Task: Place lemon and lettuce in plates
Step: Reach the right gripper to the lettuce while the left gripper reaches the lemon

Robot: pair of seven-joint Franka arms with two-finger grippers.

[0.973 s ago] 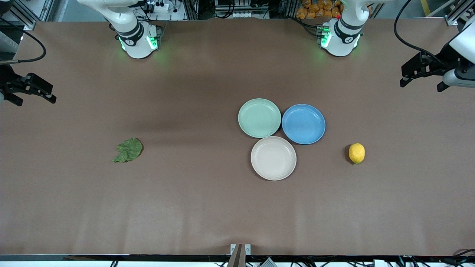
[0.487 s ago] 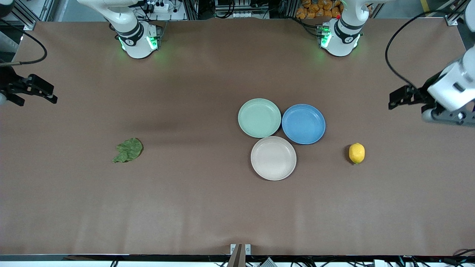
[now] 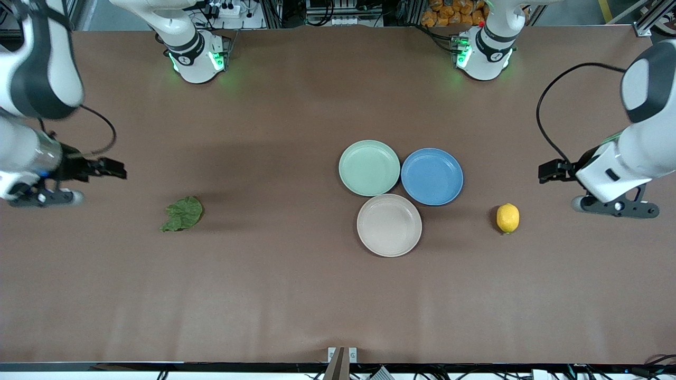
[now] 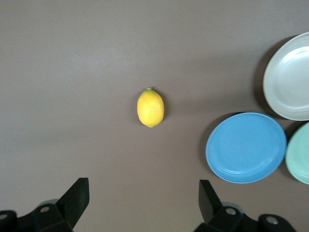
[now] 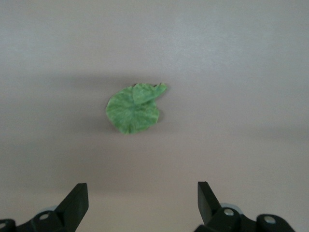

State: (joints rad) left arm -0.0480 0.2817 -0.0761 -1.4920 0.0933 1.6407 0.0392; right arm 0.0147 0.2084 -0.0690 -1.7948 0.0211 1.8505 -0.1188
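Note:
The yellow lemon (image 3: pixel 507 217) (image 4: pixel 150 108) lies on the brown table toward the left arm's end. The crinkled green lettuce (image 3: pixel 182 213) (image 5: pixel 133 108) lies flat toward the right arm's end. Between them sit the mint green plate (image 3: pixel 369 167) and the beige plate (image 3: pixel 389 225), both with nothing in them. My left gripper (image 3: pixel 549 172) (image 4: pixel 144 193) hangs open over bare table beside the lemon, holding nothing. My right gripper (image 3: pixel 112 169) (image 5: pixel 143 195) hangs open over bare table beside the lettuce, also holding nothing.
A blue plate (image 3: pixel 432 176) (image 4: pixel 246 147) touches the mint and beige plates, on the lemon's side. The two arm bases (image 3: pixel 196 55) (image 3: pixel 483 50) stand along the table's edge farthest from the front camera.
Both arms have swung in from the table's ends and come down. The left gripper has moved toward the lemon, the right gripper toward the lettuce. Nothing on the table has moved.

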